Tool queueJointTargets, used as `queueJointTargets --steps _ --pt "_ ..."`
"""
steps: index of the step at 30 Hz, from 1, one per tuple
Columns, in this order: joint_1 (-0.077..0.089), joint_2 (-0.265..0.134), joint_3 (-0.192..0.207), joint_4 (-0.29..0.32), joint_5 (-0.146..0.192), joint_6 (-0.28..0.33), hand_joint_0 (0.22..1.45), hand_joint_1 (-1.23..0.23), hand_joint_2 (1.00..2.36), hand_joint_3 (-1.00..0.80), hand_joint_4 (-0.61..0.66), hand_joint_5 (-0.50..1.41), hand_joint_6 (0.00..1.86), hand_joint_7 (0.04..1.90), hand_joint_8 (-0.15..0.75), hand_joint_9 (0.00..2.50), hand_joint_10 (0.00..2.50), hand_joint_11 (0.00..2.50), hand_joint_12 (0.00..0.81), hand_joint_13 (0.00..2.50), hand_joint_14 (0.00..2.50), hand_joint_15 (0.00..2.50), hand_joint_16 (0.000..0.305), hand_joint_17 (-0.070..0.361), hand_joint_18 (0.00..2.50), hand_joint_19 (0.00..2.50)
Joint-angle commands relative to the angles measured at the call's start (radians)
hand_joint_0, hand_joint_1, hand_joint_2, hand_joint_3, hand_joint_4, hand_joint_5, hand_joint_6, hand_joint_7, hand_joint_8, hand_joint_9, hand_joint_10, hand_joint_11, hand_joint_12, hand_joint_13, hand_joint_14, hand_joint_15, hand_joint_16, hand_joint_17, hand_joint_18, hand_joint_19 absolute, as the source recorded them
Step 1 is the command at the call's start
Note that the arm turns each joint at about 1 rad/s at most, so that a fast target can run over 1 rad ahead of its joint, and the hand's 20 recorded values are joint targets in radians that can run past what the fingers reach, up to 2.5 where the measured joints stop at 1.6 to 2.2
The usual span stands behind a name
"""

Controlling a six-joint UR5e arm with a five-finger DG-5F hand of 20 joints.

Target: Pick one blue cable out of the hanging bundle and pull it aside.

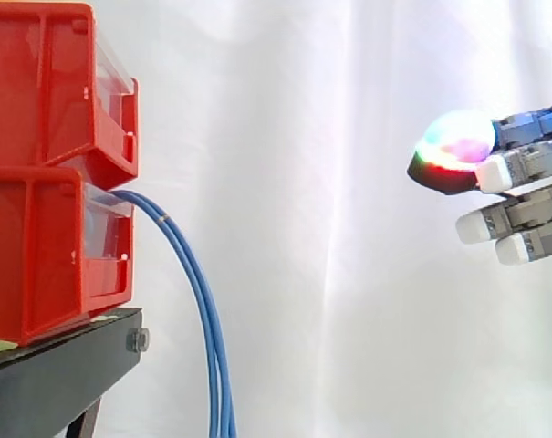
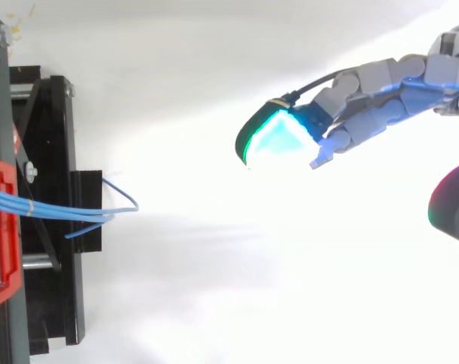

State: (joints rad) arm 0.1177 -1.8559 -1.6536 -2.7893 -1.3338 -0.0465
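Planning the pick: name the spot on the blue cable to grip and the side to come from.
Probably the outermost blue cable, on its free-hanging stretch below the bend, away from the red bins. Come level from the side view's right, where the open hand is.

At three o'clock we see the hand [image 1: 524, 169], fingers straight, holding nothing, well apart from the blue cables [image 1: 203, 301] drooping toward six o'clock from the lower red bin [image 1: 38, 265] at nine.

Robot hand [image 1: 534, 169]: grey blocky links, blue upper segments. Thick white fingertips [image 1: 476, 225]. Glowing pad [image 1: 458, 141]: cyan, magenta, red, in black shell; cyan-green from above.
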Motion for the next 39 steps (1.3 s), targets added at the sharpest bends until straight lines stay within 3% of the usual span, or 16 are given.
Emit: queueJointTargets --steps 1,11,16,20,25,27,32,34,39 --pt "0.005 0.000 0.000 0.008 0.019 -0.021 0.55 -0.51 1.00 -0.47 0.23 -0.20 0.50 0.65 0.291 0.55 0.00 0.00 0.339 0.30 0.00 0.05 0.049 0.110 0.19 0.18" --pt "0.025 -0.002 0.000 0.027 0.076 -0.046 0.55 -0.51 1.00 -0.47 0.23 -0.19 0.50 0.65 0.297 0.57 0.00 0.00 0.342 0.36 0.00 0.07 0.048 0.107 0.22 0.19" --pt "0.026 -0.055 0.000 0.030 0.085 -0.047 0.55 -0.51 1.00 -0.47 0.24 -0.19 0.50 0.65 0.303 0.60 0.00 0.00 0.345 0.38 0.00 0.08 0.048 0.107 0.23 0.22" --pt "0.028 -0.120 0.000 0.082 0.085 -0.018 0.55 -0.51 1.00 -0.46 0.24 -0.19 0.50 0.66 0.305 0.61 0.00 0.00 0.346 0.40 0.00 0.09 0.047 0.107 0.25 0.22" --pt "0.028 -0.132 0.000 0.188 0.093 -0.038 0.56 -0.51 1.00 -0.46 0.24 -0.19 0.50 0.66 0.305 0.62 0.00 0.00 0.346 0.41 0.00 0.10 0.047 0.106 0.26 0.23" --pt "0.028 -0.140 0.000 0.188 0.102 -0.055 0.56 -0.51 1.00 -0.47 0.25 -0.19 0.50 0.66 0.308 0.63 0.00 0.00 0.347 0.42 0.00 0.10 0.047 0.106 0.27 0.23" --pt "0.028 -0.194 0.002 0.200 0.110 -0.072 0.56 -0.51 1.00 -0.46 0.25 -0.19 0.50 0.66 0.310 0.64 0.00 0.00 0.346 0.43 0.00 0.11 0.047 0.106 0.27 0.23" --pt "0.034 -0.249 0.028 0.241 0.110 -0.056 0.56 -0.51 1.00 -0.47 0.25 -0.18 0.50 0.66 0.309 0.64 0.00 0.01 0.347 0.43 0.00 0.12 0.047 0.105 0.28 0.24" --pt "0.036 -0.330 0.094 0.244 0.102 -0.029 0.56 -0.51 1.00 -0.46 0.26 -0.18 0.50 0.67 0.312 0.65 0.00 0.01 0.349 0.45 0.00 0.12 0.047 0.105 0.29 0.25"
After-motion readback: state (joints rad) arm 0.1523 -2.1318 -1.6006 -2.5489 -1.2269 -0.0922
